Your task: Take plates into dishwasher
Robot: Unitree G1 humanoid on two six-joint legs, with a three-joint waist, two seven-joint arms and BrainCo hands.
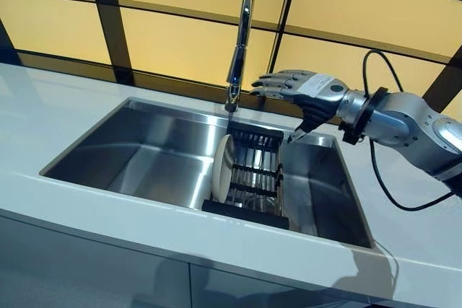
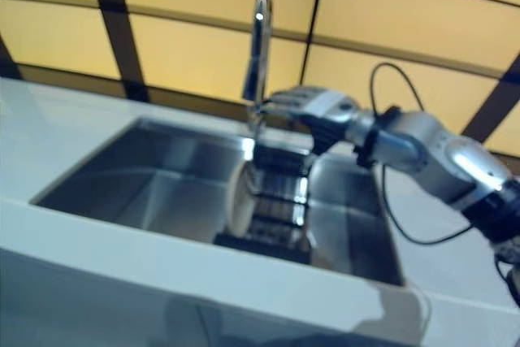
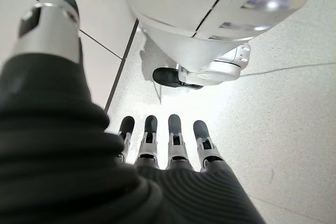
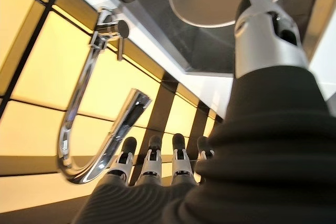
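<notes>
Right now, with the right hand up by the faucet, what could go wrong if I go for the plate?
1. The right hand, fingers straight and empty, hovers close beside the faucet; a swing toward the plate could hit it.
2. The plate stands on edge at the end of the black rack in the sink; a nudge might tip it out onto the steel.
3. The left hand hangs open over the floor, so it cannot steady anything.

The sink [image 1: 144, 160] lay open across its left part. A black rack [image 1: 251, 178] with an upright white plate [image 1: 222, 169] stood toward its right side. The tap [image 1: 240, 41] rose at the back rim, just beside the right hand [image 1: 299, 91], fingers extended, above the rack's back end.
</notes>
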